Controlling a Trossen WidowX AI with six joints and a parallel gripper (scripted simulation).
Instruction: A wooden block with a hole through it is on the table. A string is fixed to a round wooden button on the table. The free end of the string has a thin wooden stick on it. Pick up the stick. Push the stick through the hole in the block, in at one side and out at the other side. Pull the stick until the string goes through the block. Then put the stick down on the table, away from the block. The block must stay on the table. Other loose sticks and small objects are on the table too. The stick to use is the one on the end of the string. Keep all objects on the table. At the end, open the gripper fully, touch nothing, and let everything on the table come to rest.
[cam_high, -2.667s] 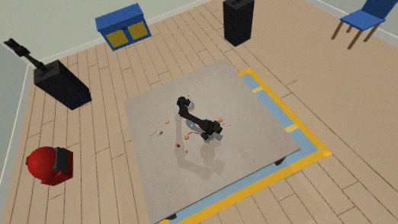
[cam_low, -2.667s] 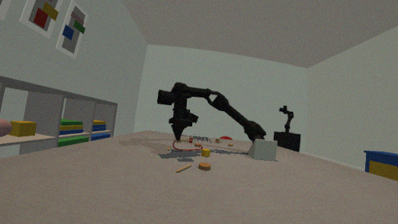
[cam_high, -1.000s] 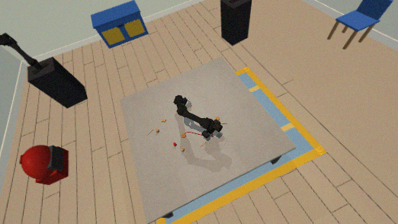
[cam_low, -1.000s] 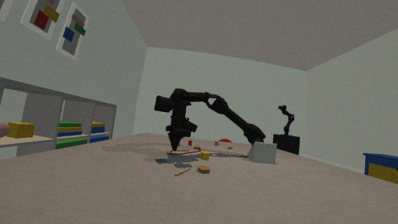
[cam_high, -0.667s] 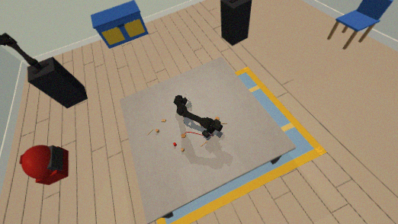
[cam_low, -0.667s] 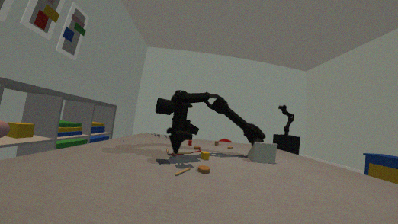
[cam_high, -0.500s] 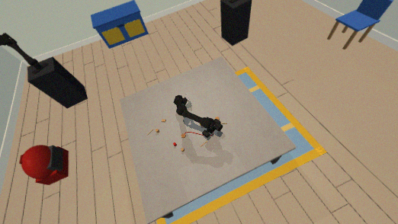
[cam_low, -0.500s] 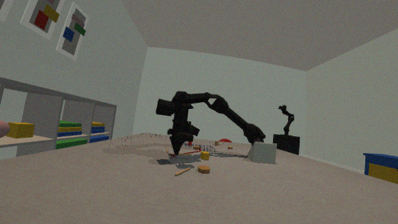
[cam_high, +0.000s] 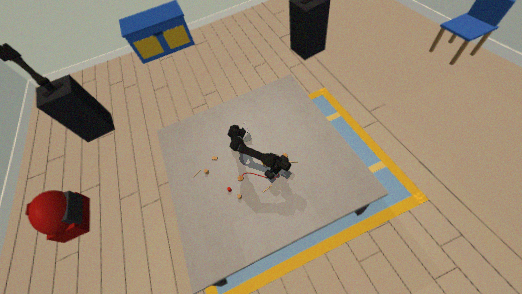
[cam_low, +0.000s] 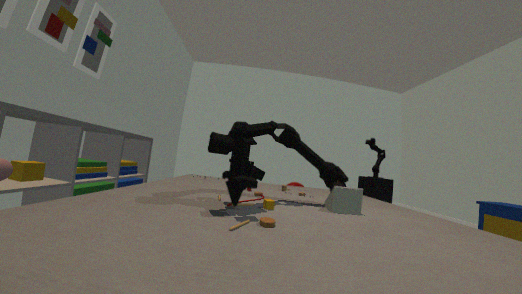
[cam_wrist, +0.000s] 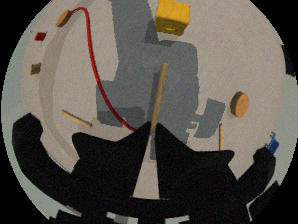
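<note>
My gripper (cam_low: 235, 204) (cam_wrist: 153, 125) is shut on the thin wooden stick (cam_wrist: 160, 95), low over the table. The stick points forward from the fingertips, roughly toward the yellow block (cam_low: 269, 204) (cam_wrist: 172, 15), with a gap between them. The block stands on the table, and a faint spot like a hole shows on its near face in the wrist view. The red string (cam_high: 255, 174) (cam_low: 250, 200) (cam_wrist: 93, 65) curves from the round button (cam_high: 240, 178) (cam_wrist: 63, 18) to the fingertips. The arm hides the block in the top view.
A loose stick (cam_high: 267, 189) (cam_wrist: 77, 119) lies left of the fingers in the wrist view. Another stick (cam_low: 240, 225) (cam_wrist: 221, 137) and an orange disc (cam_low: 267, 222) (cam_wrist: 240, 104) lie right. A red piece (cam_high: 229, 189) (cam_wrist: 40, 36) and a brown piece (cam_high: 239, 196) (cam_wrist: 35, 69) lie beyond the string.
</note>
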